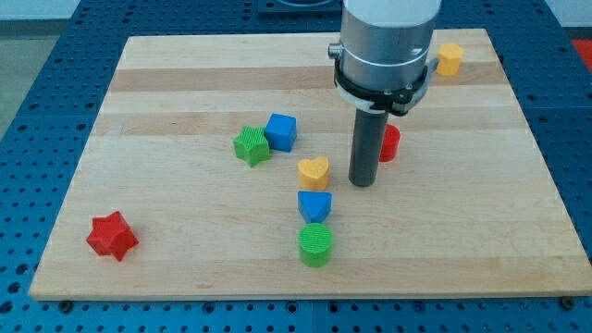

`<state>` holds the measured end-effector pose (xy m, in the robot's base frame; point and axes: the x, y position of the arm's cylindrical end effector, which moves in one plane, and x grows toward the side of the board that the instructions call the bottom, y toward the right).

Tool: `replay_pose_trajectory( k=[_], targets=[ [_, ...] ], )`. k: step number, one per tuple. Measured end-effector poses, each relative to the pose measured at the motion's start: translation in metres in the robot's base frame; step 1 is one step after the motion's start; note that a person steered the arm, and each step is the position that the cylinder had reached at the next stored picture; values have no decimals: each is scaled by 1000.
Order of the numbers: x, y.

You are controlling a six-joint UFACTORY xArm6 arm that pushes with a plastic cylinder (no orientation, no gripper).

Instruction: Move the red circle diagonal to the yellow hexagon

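Note:
The red circle lies right of the board's middle, partly hidden behind my rod. The yellow hexagon sits near the board's top right corner, well above and to the right of the red circle. My tip rests on the board just to the lower left of the red circle, close to it, and right of the yellow heart.
A blue cube and a green star sit left of centre. A blue block and a green cylinder lie below the yellow heart. A red star lies at the lower left. The wooden board lies on a blue pegboard table.

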<state>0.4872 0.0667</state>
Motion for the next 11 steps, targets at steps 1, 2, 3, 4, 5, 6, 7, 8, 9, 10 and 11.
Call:
replay_pose_trajectory(
  k=[1,2,3,4,5,6,7,8,9,10,11],
  targets=[
    [-45,12],
    [-102,12],
    [-122,12],
    [-107,12],
    [-32,10],
    [7,27],
    [0,65],
    [-39,80],
    [-65,79],
    [-65,62],
    [-86,54]
  ],
)
